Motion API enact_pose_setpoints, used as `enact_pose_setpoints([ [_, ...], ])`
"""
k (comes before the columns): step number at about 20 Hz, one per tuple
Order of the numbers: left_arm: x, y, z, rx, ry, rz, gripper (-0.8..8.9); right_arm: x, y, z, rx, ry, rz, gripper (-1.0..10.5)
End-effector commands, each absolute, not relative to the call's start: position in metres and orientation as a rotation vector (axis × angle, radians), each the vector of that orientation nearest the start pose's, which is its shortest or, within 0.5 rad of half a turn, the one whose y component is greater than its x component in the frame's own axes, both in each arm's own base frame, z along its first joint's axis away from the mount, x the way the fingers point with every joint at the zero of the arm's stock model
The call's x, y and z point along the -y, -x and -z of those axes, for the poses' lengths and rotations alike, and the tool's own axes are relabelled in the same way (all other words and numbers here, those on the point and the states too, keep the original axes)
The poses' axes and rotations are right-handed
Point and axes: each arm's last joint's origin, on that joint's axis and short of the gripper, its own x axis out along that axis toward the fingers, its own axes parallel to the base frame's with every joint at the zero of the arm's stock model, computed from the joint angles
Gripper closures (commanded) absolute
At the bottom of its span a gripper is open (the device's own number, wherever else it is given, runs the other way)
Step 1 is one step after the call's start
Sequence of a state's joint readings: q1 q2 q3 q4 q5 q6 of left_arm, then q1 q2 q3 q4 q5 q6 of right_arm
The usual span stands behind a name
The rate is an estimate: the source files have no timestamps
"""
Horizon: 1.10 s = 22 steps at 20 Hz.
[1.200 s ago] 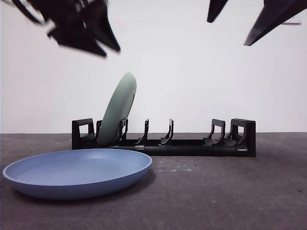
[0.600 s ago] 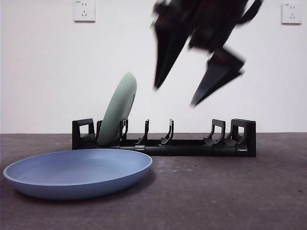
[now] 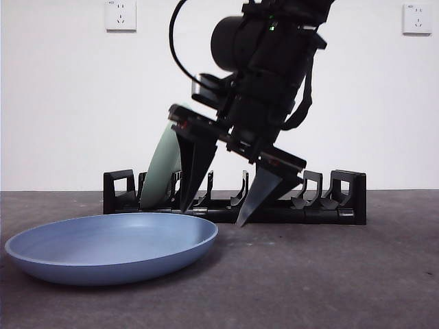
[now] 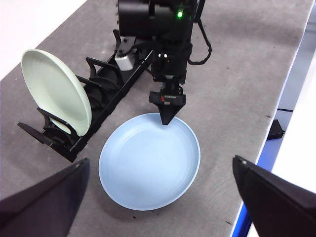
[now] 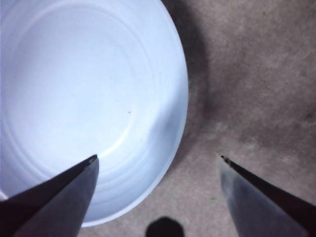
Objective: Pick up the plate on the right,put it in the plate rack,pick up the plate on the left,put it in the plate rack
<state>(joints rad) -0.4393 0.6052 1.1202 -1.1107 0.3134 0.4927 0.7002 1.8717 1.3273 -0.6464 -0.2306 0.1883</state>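
Observation:
A blue plate (image 3: 110,247) (image 4: 148,163) (image 5: 74,98) lies flat on the grey table in front of the plate rack (image 3: 329,205) (image 4: 108,94). A pale green plate (image 3: 161,171) (image 4: 54,89) stands tilted in the rack's left end. My right gripper (image 3: 212,217) (image 4: 167,111) (image 5: 157,157) is open and low over the blue plate's right rim. One of its jaws is above the plate's inside and the other above the bare table beside it. My left gripper (image 4: 160,159) is open, empty and high above the scene.
Two wall sockets (image 3: 120,15) (image 3: 416,18) sit high on the white wall behind. The table's edge (image 4: 276,123) runs close beside the blue plate. Several rack prongs to the right of the green plate hold nothing.
The right arm has dropped from high in the picture down to the blue plate's right rim, jaws still spread. The left arm left the front view a second ago.

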Motion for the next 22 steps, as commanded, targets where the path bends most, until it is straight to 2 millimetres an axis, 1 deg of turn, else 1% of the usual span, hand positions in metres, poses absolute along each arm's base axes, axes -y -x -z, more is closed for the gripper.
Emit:
enact_pose_setpoints([
  [1, 0.037, -0.056, -0.374, -0.404, -0.511, 0.878, 3.21, -0.249, -0.284, -0.179, -1.287, 0.127, -0.669, 5.4],
  [4, 0.038, -0.058, -0.374, -0.410, -0.513, 0.887, 3.21, -0.251, -0.285, -0.171, -1.300, 0.129, -0.659, 5.5],
  [8, 0.040, -0.058, -0.373, -0.411, -0.517, 0.906, 3.21, -0.254, -0.285, -0.163, -1.317, 0.122, -0.651, 7.1],
  [10, 0.041, -0.058, -0.373, -0.411, -0.519, 0.914, 3.21, -0.256, -0.285, -0.160, -1.320, 0.122, -0.651, 7.4],
  [12, 0.041, -0.058, -0.373, -0.411, -0.521, 0.920, 3.21, -0.256, -0.286, -0.159, -1.323, 0.120, -0.648, 7.4],
  [13, 0.041, -0.058, -0.373, -0.412, -0.522, 0.923, 3.21, -0.256, -0.286, -0.158, -1.323, 0.118, -0.647, 7.7],
  [16, 0.042, -0.058, -0.373, -0.411, -0.524, 0.931, 3.21, -0.258, -0.285, -0.158, -1.316, 0.120, -0.652, 9.7],
  [22, 0.044, -0.058, -0.373, -0.408, -0.536, 0.959, 3.21, -0.258, -0.285, -0.159, -1.315, 0.108, -0.668, 9.6],
])
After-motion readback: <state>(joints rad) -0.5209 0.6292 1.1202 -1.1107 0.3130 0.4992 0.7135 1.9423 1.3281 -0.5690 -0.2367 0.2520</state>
